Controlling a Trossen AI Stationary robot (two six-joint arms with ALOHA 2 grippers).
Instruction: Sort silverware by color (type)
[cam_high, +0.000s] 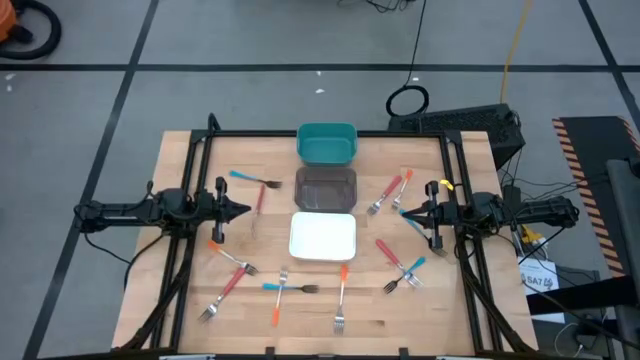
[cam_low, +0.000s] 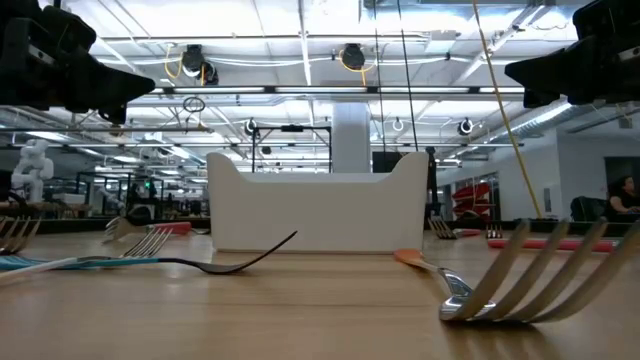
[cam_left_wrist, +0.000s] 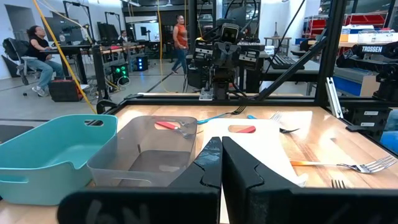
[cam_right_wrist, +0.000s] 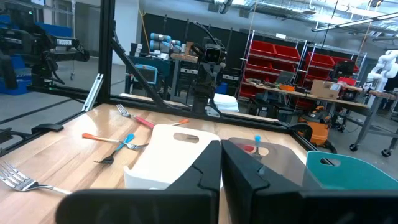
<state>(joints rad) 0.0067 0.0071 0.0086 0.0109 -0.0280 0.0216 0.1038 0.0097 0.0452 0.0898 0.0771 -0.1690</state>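
Looking down from the high view, you see the left gripper (cam_high: 243, 210) clenched and empty near the bench's (cam_high: 180, 170) left edge, and the right gripper (cam_high: 407, 211) clenched and empty near its right edge. Between them the teal bin (cam_high: 327, 143), dark bin (cam_high: 326, 187) and white bin (cam_high: 322, 237) run in a line from the far edge toward the middle. You find the forks (cam_high: 341, 296) scattered loose on the bench around the bins, none inside any bin.

At the low view, the white bin (cam_low: 318, 213) stands mid-bench with fork tines (cam_low: 540, 275) lying close by the near edge.

From the left wrist view, your closed fingers (cam_left_wrist: 239, 165) point across the bins.

From the right wrist view, the same holds: fingers (cam_right_wrist: 245, 168) pressed together, nothing held.
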